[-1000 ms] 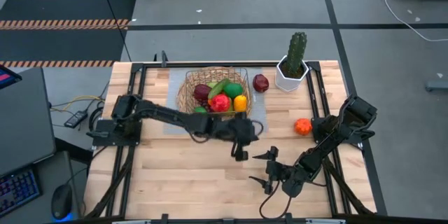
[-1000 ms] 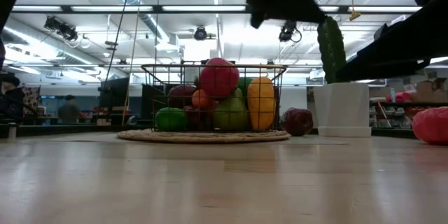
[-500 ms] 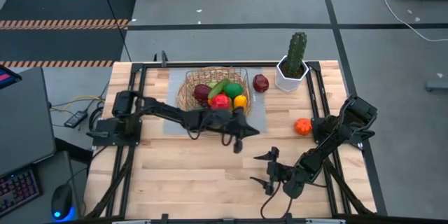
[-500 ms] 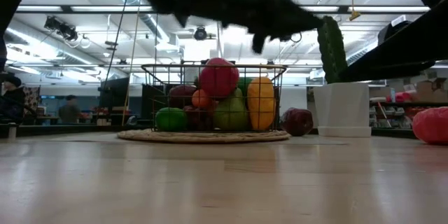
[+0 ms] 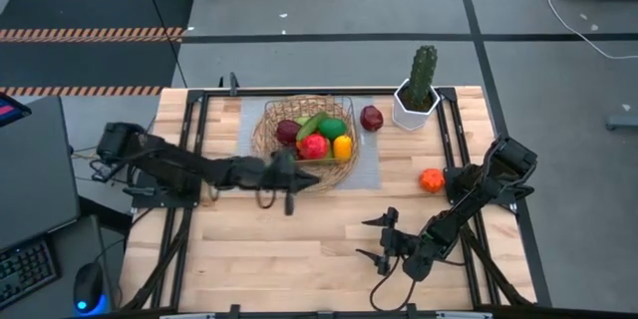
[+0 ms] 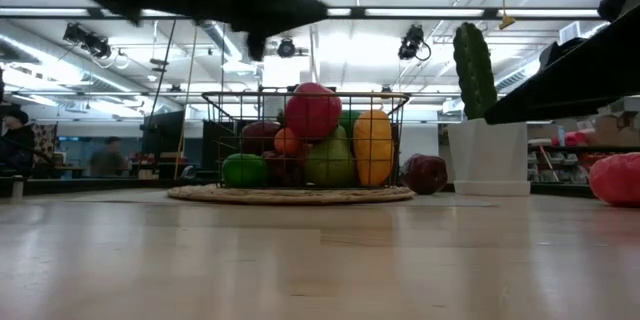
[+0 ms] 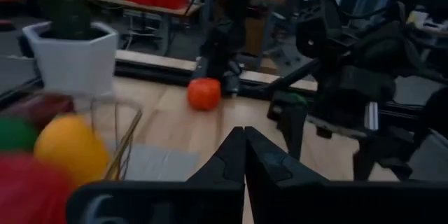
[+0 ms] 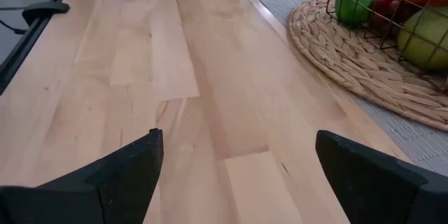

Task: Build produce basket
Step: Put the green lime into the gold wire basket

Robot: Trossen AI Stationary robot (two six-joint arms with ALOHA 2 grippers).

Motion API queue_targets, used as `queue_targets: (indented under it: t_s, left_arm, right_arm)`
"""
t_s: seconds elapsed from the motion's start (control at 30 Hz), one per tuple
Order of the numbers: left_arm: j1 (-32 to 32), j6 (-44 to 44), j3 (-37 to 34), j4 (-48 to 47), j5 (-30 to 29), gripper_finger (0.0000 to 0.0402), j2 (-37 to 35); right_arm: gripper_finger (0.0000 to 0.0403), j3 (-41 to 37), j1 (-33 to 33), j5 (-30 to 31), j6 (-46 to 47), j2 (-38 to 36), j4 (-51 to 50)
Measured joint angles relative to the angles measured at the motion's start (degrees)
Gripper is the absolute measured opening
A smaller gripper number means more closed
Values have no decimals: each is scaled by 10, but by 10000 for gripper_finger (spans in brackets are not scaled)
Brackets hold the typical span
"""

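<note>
High view gives you the basket [image 5: 304, 135] near the middle of the desk's far edge, sitting on a grey mat [image 5: 367, 164] and already holding most of the produce: a red fruit [image 5: 315, 146], a yellow one [image 5: 342, 146], a green one [image 5: 333, 128], a dark purple one [image 5: 287, 131] and a long green piece [image 5: 309, 126]. You can see two pieces lying outside it. A dark red fruit [image 5: 371, 118] rests on the mat just beside the basket's rim, between the basket and the white cactus pot [image 5: 413, 108] at the far right corner. An orange fruit [image 5: 431, 180] sits on the bare wood near the desk's right edge, well apart from the basket.

Your left pincer [image 5: 288, 191] hangs at the basket's near rim, its arm stretched out from the desk's left edge. Left wrist view shows you its two fingers [image 7: 227, 159] pressed together with nothing between them, clenched on air. Past them lie the orange fruit [image 7: 204, 93], the cactus pot [image 7: 72, 54] and the yellow fruit [image 7: 64, 147] behind the basket's wire.

Your right pincer [image 5: 379, 240] waits over the wood near the desk's front edge, right of centre. Right wrist view shows you its fingers [image 8: 136, 164] spread wide, released and empty, pointing across bare boards toward the desk's left side.

Low view shows you the basket [image 6: 292, 192] piled with fruit, the dark red fruit [image 6: 426, 173] on the desk beside it, and the cactus pot [image 6: 490, 157] further right.
</note>
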Motion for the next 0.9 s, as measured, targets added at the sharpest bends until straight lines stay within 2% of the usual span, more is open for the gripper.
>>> queue_targets:
  t_s: [0.2, 0.33, 0.5, 0.6, 0.77, 0.9]
  left_arm:
    - [-67, -11, -100, 23, -105, 4, -86]
    - [-118, -22, -152, 74, -172, 4, -96]
    - [-174, -38, -191, 105, -226, 4, -95]
    - [-188, -29, -195, 116, -247, 4, -95]
    - [-189, 23, -195, 181, -249, 5, -95]
    - [-188, 55, -195, 199, -250, 5, -95]
  right_arm:
    - [378, 0, -8, 4, 0, 0, 7]
    - [378, 0, -19, 0, 0, 0, 16]
    - [378, 0, -35, -38, -19, 0, 19]
    - [377, 0, -42, -43, -31, 0, 38]
    - [373, 0, -56, -54, -27, -4, 71]
    - [363, 20, -69, -87, -46, -23, 17]
